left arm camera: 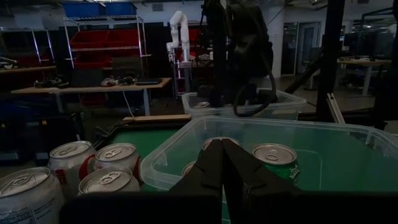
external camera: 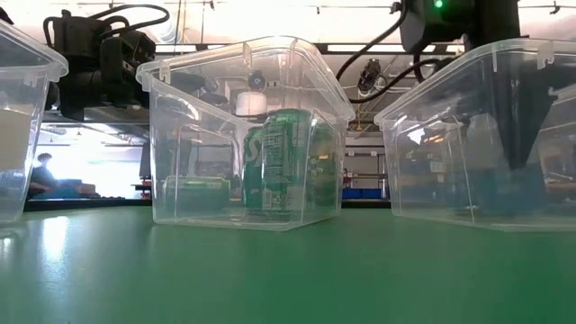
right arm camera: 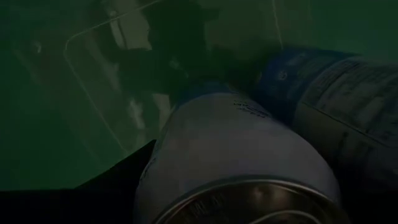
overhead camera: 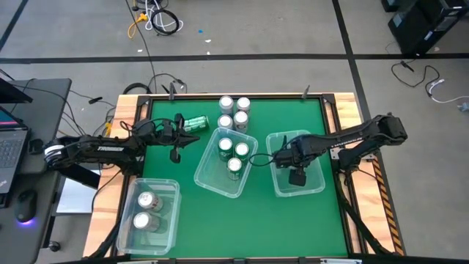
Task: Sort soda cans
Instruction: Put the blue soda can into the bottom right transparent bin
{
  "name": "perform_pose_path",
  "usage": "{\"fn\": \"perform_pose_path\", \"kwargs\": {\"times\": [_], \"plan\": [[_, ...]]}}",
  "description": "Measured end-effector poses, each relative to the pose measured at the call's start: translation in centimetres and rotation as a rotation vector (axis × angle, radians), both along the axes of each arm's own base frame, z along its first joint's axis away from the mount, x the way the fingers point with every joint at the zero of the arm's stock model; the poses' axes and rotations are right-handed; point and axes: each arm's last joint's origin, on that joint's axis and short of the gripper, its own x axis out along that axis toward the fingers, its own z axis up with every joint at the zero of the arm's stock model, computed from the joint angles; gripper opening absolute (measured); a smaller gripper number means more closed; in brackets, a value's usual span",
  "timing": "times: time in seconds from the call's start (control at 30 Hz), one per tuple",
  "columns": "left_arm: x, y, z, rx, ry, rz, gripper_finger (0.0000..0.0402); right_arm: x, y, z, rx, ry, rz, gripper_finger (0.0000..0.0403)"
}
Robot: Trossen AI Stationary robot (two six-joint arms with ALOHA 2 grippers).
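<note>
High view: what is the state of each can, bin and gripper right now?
Four back cans: upright, unsorted.
Green can: on its side, outside the bins.
Middle bin: holds three upright green cans.
Left bin: holds two upright silver cans.
Right bin: holds upright silver cans with blue bottoms.
Left gripper: fingers shut, empty.
Right gripper: down in the right bin.

A robotics lab; red shelving (left arm camera: 93,46), workbenches (left arm camera: 87,89), white robot arm (left arm camera: 178,31).

Green cans (overhead camera: 232,154) in clear bin (overhead camera: 209,176); green table (overhead camera: 249,220); right-bin cans silver with blue bottoms.
</note>
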Motion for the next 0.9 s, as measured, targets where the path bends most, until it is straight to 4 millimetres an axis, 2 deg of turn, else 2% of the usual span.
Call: {"fn": "perform_pose_path", "kwargs": {"times": [0.13, 0.3, 0.43, 0.63, 0.77, 0.9], "plan": [[0.0, 0.0, 0.0, 0.000, 0.000, 0.000, 0.0005, -0.2, 0.0, -0.3, -0.005, 0.002, -0.041, 0.0292], [0.0, 0.0, 0.0, -0.001, 0.000, 0.000, 0.0005, -0.2, 0.1, 0.1, 0.022, 0.014, -0.111, 0.0357], [0.0, 0.0, 0.0, -0.001, 0.000, 0.000, 0.0005, 0.0, 0.1, 1.3, 0.014, 0.023, -0.174, 0.0379], [0.0, 0.0, 0.0, -0.001, 0.000, 0.000, 0.0005, 0.6, 0.1, 4.2, 0.001, 0.003, -0.235, 0.0370], [0.0, 0.0, 0.0, -0.008, 0.000, -0.001, 0.0005, 1.5, 0.1, 6.4, -0.001, -0.082, -0.255, 0.0352], [0.0, 0.0, 0.0, -0.026, 0.001, -0.003, 0.0005, 2.5, 0.3, 6.8, 0.062, -0.176, -0.238, 0.0318]]}}
